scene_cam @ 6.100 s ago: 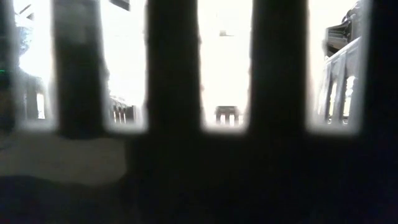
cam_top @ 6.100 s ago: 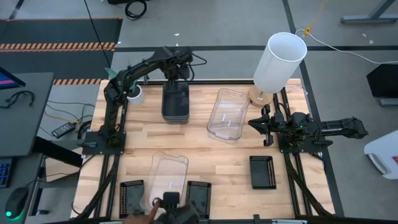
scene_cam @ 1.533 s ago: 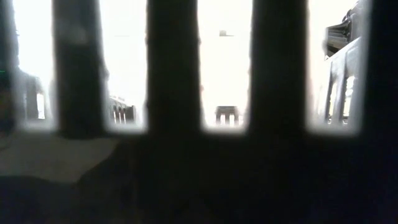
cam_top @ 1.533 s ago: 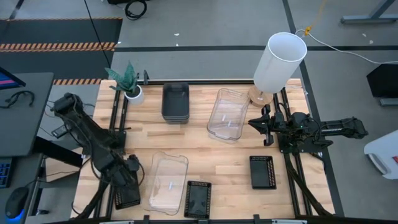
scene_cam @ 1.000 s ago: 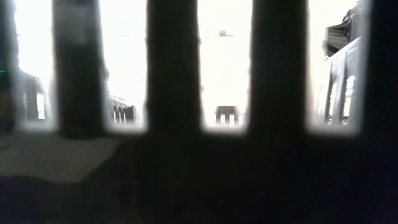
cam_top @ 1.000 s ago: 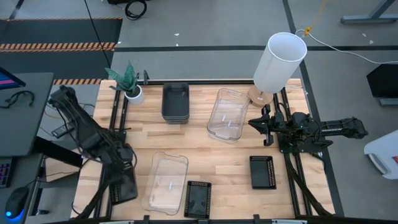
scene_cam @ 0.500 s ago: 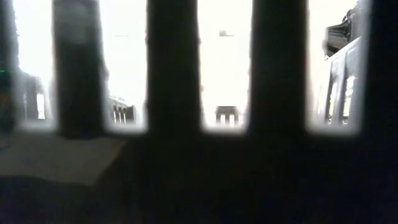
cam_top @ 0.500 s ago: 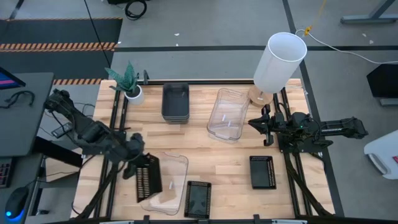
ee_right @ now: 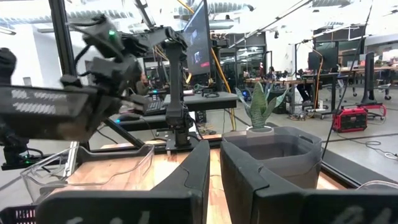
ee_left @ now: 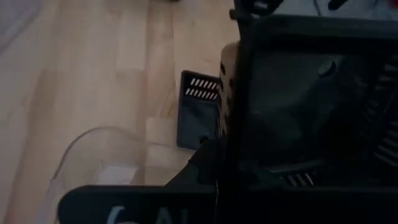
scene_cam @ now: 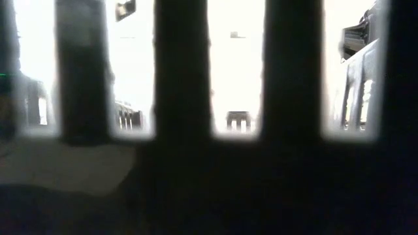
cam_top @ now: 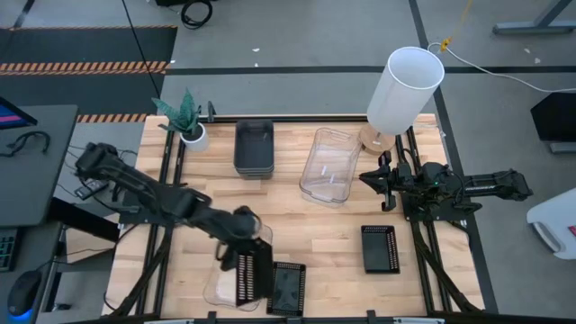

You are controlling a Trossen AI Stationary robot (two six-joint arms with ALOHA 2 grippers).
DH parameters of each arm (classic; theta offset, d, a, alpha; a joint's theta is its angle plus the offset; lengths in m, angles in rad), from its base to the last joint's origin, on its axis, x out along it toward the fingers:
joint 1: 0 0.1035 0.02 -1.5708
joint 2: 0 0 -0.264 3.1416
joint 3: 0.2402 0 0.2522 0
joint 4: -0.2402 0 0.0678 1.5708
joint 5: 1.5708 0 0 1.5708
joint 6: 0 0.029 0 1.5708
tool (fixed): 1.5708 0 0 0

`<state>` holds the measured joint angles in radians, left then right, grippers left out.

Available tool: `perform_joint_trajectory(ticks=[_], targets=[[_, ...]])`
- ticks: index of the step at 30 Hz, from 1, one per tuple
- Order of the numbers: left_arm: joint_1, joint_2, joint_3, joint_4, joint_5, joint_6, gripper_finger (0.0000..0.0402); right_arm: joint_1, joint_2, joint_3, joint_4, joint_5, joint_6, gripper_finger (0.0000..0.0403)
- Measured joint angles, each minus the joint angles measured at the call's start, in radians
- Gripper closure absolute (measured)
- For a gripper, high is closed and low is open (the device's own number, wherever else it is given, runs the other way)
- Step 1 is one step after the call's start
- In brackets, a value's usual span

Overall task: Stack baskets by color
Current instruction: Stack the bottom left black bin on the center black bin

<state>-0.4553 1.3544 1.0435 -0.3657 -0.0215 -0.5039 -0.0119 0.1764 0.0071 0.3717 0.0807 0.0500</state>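
My left gripper (cam_top: pixel 238 245) is shut on a small black perforated basket (cam_top: pixel 253 275), held in the air over the near clear basket (cam_top: pixel 225 270). A second black basket (cam_top: pixel 288 289) lies flat just to its right and a third (cam_top: pixel 380 247) sits further right. The stacked dark grey baskets (cam_top: pixel 254 148) and another clear basket (cam_top: pixel 328 165) stand at the far side. My right gripper (cam_top: pixel 382 183) waits by the right edge, open by a narrow gap (ee_right: pixel 215 177) with nothing in it. My left gripper pinches the black basket at its short end wall (ee_left: pixel 233 155), the end nearest the arm. The fingers slant down from the table's left edge. The basket (ee_left: pixel 298 106) hangs tilted beyond them, clear of the table. The basket itself hides the exact fingertip contact.
A tall white cylinder (cam_top: pixel 403 88) stands at the far right corner and a small potted plant (cam_top: pixel 184 120) at the far left. Bare wood (cam_top: pixel 306 225) lies in the table's middle. Dark bars close to the lens block the low view.
My left gripper has lifted the black basket off the near left corner. It has carried the basket toward the table's right, over the near clear basket and close to the second black basket. The wrist has turned and the basket has tipped on the way.
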Motion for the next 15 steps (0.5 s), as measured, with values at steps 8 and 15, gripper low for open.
perform_joint_trajectory(ticks=[8, 15], targets=[[0.004, 0.273, 0.284, -0.151, 0.026, 0.069, 0.0398, 0.0, 0.0, 0.0, 0.0, 0.0, 0.0, 0.0358], [0.005, 0.473, 0.488, -0.222, 0.013, 0.072, 0.0398, 0.0, 0.0, 0.0, 0.0, 0.0, 0.0, 0.0358]])
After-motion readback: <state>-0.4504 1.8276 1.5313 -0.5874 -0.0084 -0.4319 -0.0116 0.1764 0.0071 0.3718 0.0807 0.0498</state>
